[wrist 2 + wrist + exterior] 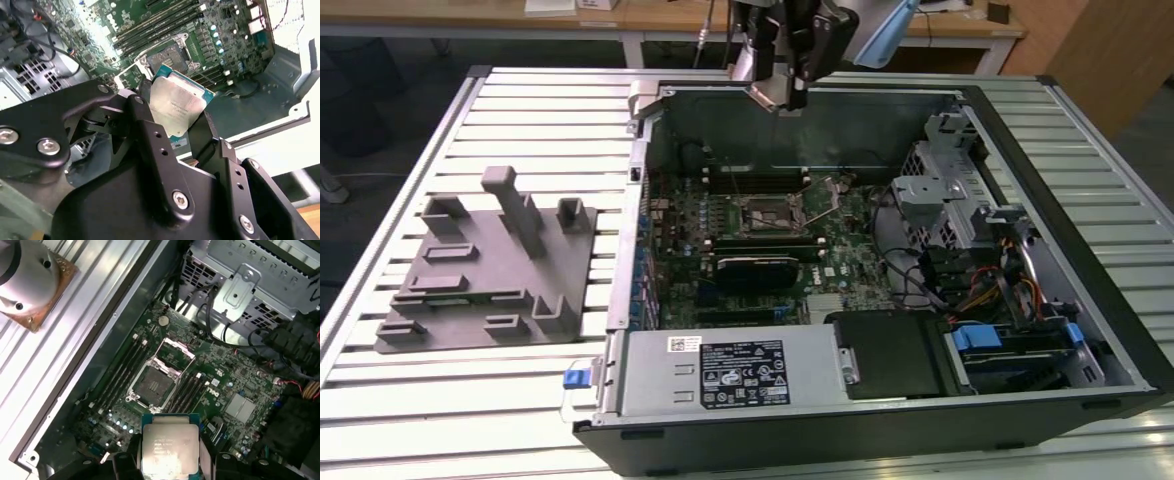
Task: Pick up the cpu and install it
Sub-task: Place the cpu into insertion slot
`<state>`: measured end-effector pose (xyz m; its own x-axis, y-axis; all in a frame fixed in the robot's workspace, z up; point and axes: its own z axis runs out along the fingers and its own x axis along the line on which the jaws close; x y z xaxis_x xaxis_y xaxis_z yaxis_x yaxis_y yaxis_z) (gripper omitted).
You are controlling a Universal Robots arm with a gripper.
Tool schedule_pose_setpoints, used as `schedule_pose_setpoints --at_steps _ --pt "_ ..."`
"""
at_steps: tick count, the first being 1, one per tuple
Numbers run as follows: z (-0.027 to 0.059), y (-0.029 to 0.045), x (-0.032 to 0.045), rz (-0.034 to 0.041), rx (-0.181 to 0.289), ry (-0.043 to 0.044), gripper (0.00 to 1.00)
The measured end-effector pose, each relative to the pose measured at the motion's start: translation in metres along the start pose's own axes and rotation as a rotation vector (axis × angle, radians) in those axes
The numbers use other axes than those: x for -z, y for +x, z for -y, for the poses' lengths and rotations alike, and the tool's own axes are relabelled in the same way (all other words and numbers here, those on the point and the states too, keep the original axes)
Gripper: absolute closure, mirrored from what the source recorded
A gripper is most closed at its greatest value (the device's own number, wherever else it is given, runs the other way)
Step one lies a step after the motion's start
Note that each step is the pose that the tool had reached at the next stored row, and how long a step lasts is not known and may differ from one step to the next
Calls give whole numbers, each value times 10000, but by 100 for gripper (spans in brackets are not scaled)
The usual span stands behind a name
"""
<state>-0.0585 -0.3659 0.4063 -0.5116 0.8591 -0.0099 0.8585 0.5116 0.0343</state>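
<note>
Exterior view: black gripper hung high over open grey metal computer case; dark square socket below.
Second wrist view: clamped on small silvery square cpu by opp. edges, held tilted.
First wrist view: cpu aloft, socket straight ahead & apart.

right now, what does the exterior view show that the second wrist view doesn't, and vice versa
Exterior view: the grey tray on the slatted table, on the exterior view's left of the case. Second wrist view: the cpu, metal top showing, clamped in the gripper above the board. Both: the open socket.
</note>
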Motion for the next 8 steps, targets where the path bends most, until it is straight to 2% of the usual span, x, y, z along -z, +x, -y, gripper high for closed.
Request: schedule_pose_setpoints --at_steps 8 --pt "-7 12 -13 38 -1023 9 46"
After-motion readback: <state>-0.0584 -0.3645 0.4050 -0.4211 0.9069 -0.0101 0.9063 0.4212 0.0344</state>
